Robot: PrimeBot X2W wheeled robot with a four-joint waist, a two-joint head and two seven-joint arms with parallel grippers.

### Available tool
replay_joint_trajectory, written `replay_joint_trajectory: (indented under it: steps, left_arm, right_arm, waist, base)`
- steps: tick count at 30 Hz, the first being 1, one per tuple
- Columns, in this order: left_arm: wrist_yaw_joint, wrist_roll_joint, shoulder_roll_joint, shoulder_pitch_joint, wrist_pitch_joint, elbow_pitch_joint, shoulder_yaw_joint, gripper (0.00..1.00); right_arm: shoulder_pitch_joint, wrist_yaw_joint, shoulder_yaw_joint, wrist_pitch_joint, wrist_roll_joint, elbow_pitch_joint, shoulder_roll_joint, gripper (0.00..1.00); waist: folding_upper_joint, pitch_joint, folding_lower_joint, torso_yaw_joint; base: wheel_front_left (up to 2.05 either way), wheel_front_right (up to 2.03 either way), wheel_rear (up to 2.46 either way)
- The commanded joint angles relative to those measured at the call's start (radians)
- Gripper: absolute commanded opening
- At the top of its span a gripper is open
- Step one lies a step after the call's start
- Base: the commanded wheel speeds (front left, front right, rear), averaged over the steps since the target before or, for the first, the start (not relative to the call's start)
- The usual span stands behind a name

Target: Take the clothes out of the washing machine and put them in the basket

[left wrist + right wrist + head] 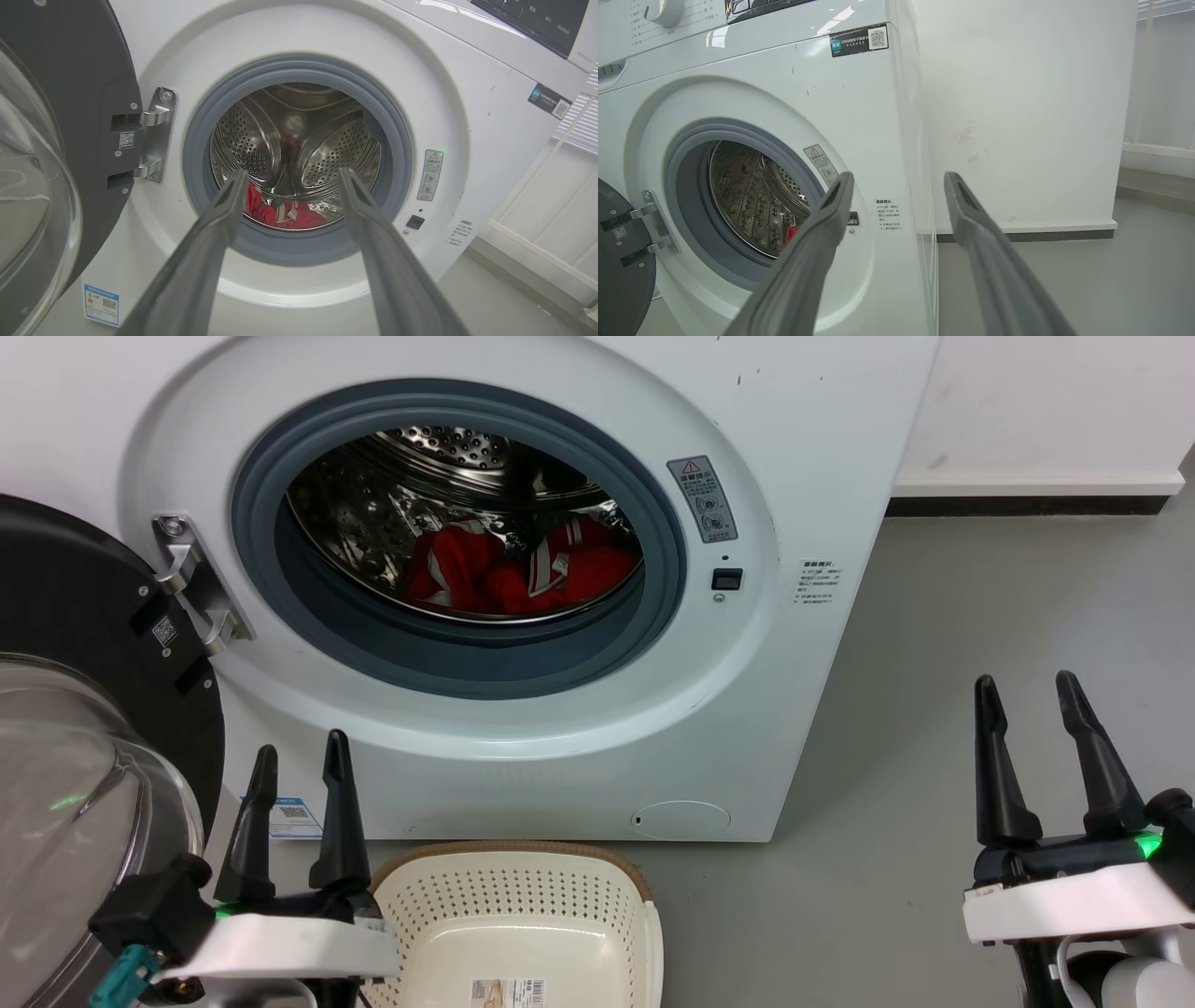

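Getting set for the 1st reach into the washer, nothing gripped yet.

Left fingers (338,812) & right fingers (997,775) are both standing open, holding nothing. The basket (523,896) is sitting on the floor (934,663) just beside the left fingers, right under the washer (822,429) front, so the drop-off is looking short. The door (75,616) is hanging swung open on the robot's left, close to the left arm, and is prob. the thing to clip. The right side is offering open floor. My read: go in w/ fingers open through the porthole centre, passing over the grey gasket (467,663) lip and dipping only once inside. The clothes (523,574) are lying in a red heap at the drum bottom, well apart from both pairs of fingers. Pinching a top fold rather than scraping steel, then lifting clear of the lip before pulling out, is looking like the safest way.
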State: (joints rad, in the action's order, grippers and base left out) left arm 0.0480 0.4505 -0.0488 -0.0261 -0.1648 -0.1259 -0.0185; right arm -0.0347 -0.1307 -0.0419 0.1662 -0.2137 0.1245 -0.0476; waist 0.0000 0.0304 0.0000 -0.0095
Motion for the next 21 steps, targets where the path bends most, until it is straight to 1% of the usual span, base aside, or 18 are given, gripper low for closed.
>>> replay_joint_trajectory:
  steps: [1,4,11,14,21]
  left_arm:
    - [-0.002,-0.041,-0.002,-0.007,-0.011,-0.009,0.007,1.0]
    - [0.004,-0.085,-0.002,-0.013,-0.019,0.0,0.02,1.0]
    - [0.013,-0.13,-0.002,-0.02,-0.033,0.004,0.031,1.0]
    - [0.018,-0.174,-0.002,-0.025,-0.039,0.01,0.037,1.0]
    - [-0.005,-0.264,-0.007,-0.033,-0.054,0.035,0.064,1.0]
  right_arm:
    - [0.01,0.0,0.004,0.01,0.036,0.01,-0.004,1.0]
    - [0.017,0.0,0.005,0.017,0.067,-0.001,-0.004,1.0]
    - [0.033,0.0,0.028,0.031,0.101,-0.041,-0.004,1.0]
    - [0.036,0.0,0.028,0.038,0.139,-0.049,-0.004,1.0]
    - [0.047,0.0,0.027,0.052,0.2,-0.065,-0.004,1.0]
  waist:
    - [0.0,0.0,0.0,0.0]
    - [0.0,0.002,0.0,-0.001]
    - [0.0,0.002,0.0,-0.003]
    - [0.0,0.002,0.0,-0.004]
    - [0.0,0.002,0.0,-0.007]
  base:
    - [0.0,0.0,0.0]
    - [0.0,0.0,0.0]
    - [0.0,0.0,0.0]
    - [0.0,0.0,0.0]
    - [0.0,0.0,0.0]
